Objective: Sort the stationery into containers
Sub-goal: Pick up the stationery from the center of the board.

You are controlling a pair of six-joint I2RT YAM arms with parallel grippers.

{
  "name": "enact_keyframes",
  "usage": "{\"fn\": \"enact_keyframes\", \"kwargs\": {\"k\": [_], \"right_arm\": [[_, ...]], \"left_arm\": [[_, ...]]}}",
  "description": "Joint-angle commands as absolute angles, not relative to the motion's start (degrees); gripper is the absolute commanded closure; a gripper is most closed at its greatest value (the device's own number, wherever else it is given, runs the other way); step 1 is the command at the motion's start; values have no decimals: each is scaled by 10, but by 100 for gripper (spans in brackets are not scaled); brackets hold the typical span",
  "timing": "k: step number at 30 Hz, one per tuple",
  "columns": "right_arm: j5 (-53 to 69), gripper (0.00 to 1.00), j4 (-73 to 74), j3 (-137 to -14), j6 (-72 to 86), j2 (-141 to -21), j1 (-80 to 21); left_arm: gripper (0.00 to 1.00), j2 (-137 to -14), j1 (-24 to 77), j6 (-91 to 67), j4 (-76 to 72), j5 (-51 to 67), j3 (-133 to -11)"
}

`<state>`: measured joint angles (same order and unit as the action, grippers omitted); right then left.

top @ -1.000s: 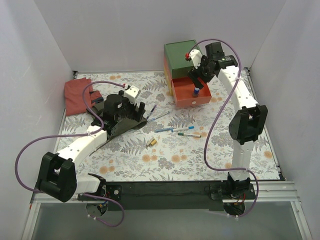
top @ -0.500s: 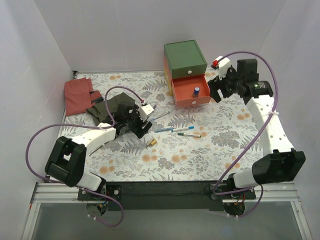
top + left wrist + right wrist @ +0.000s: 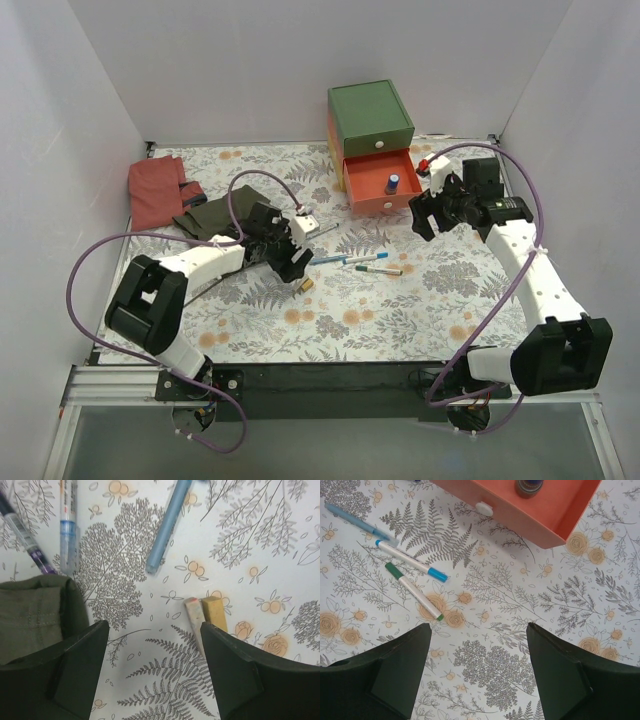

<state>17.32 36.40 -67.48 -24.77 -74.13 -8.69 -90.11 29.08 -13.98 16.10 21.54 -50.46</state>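
The green-topped chest [image 3: 370, 115] stands at the back. Its red-orange drawer [image 3: 372, 203] is pulled open, and the small blue cylinder [image 3: 393, 184] stands upright in it; the cylinder also shows in the right wrist view [image 3: 529, 486]. My right gripper [image 3: 424, 214] is open and empty, right of the drawer [image 3: 555, 515]. A light blue pen [image 3: 328, 259], a blue-capped pen [image 3: 367, 257] and a green-capped pen [image 3: 378, 269] lie mid-table. My left gripper [image 3: 293, 256] is open and empty over the cloth's edge, with the brass piece [image 3: 215, 612] beside its right finger.
The dark green cloth [image 3: 212, 214] lies under my left arm, and its edge shows in the left wrist view [image 3: 30, 615]. The red cloth [image 3: 155, 187] lies at the far left. A purple pen [image 3: 25, 532] and a white-blue pen [image 3: 67, 525] lie next to the cloth.
My right gripper has let go of the blue cylinder in the red-orange drawer and drawn back to the right and nearer. My left gripper has moved down and nearer, off the green cloth, towards the brass piece.
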Motion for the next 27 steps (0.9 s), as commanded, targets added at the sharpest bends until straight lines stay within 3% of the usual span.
{"fn": "enact_keyframes", "kwargs": {"k": [1,27], "right_arm": [[178,14,327,-657,-239,-713,-83],[176,13,319,-589,-239,-652,-63]], "left_arm": [[25,-860,302,-177,183,230,-545],[37,-912,391,-195,200,110,-510]]}}
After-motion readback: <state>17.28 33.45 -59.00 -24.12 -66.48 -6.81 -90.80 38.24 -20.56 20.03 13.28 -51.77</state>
